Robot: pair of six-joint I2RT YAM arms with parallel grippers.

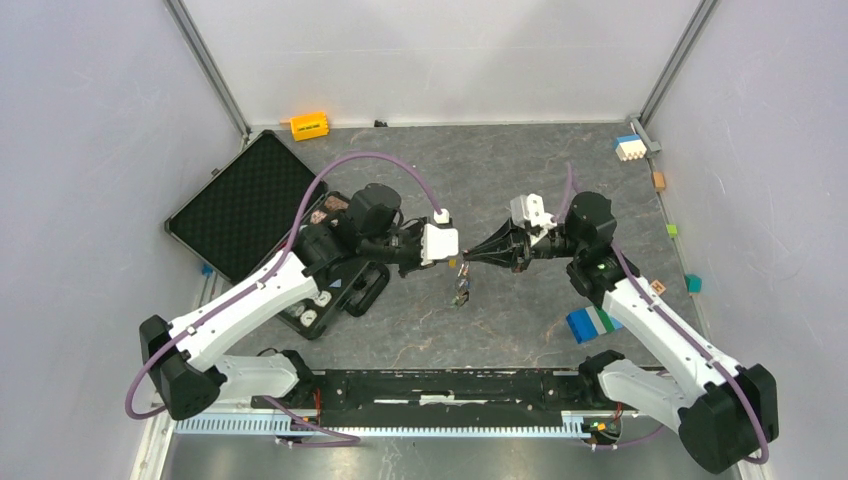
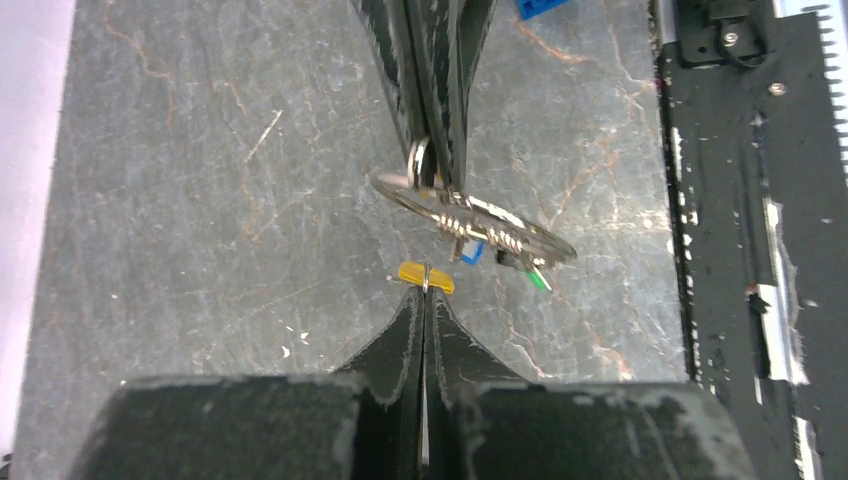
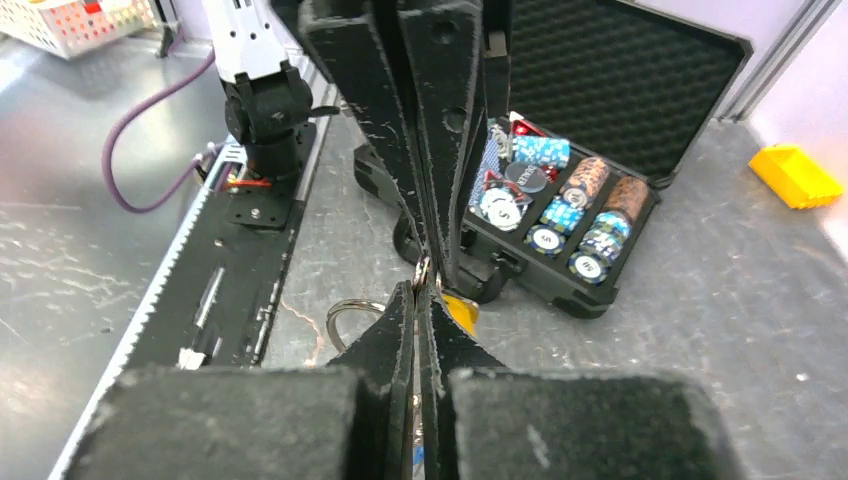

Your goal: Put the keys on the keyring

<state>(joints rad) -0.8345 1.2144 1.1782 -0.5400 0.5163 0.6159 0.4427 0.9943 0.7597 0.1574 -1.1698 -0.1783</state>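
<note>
1. A round silver metal keyring (image 2: 470, 215) hangs in mid-air above the grey stone-patterned table (image 1: 500, 170), between the two arms. Small silver keys (image 2: 500, 252) with blue and green plastic tags dangle from it.
2. The right gripper (image 2: 438, 155) is pinched tight on the ring's edge, seemingly to hold it steady as a target.
3. The left gripper (image 2: 425, 295) is clamped on a tiny silver key with a yellow tag (image 2: 409, 273). It sits just beside the ring, probably lined up for threading (contact cannot be confirmed).
4. An open black case of poker chips (image 3: 560, 215) lies behind the left arm.
5. An orange-yellow block (image 1: 309, 125) and a blue, green and white brick stack (image 1: 592, 322) sit well apart.
6. The hanging keys crowd the ring, and the two sets of fingertips leave little room between them.
</note>
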